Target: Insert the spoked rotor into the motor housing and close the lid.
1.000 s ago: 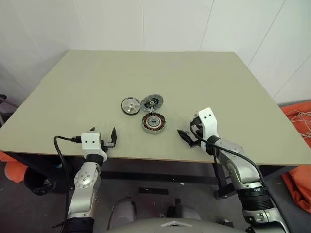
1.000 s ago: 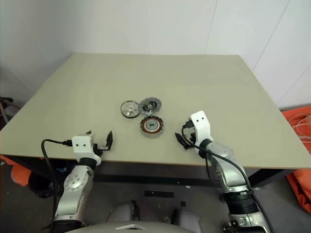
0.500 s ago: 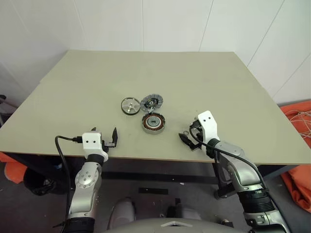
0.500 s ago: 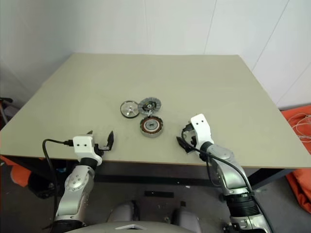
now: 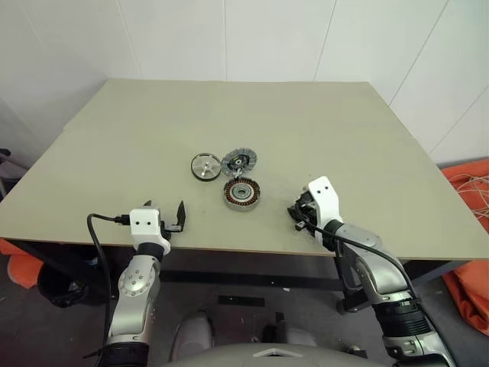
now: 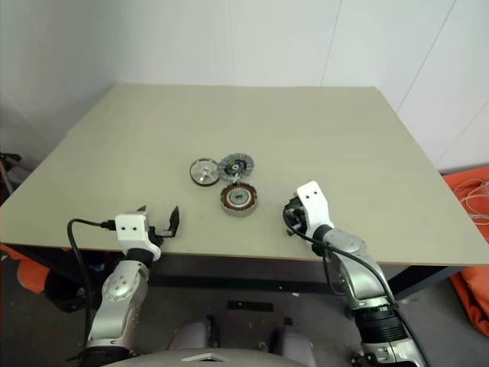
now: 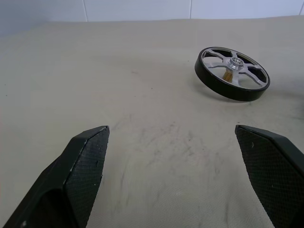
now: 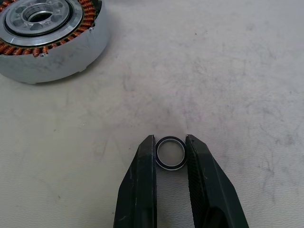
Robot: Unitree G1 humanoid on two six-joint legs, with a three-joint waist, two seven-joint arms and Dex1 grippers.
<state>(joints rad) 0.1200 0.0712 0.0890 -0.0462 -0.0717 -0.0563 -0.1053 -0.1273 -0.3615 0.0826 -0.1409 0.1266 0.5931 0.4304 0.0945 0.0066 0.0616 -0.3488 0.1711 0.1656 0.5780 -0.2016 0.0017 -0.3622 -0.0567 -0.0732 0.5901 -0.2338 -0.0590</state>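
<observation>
White walls back the desk, where the right pincer pinches a washer near the housing, likely clearing it, while the left pincer waits spread.

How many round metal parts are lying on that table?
4. The spoked rotor sits furthest left, a disc-shaped lid beside it, the motor housing just in front of them, and a small thin ring lies between the right gripper jaws. None seems hidden.

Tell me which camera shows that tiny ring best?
The right wrist view: the small ring lies on the table, gripped between the right end effector's fingers. In the head views that end effector hides it.
</observation>
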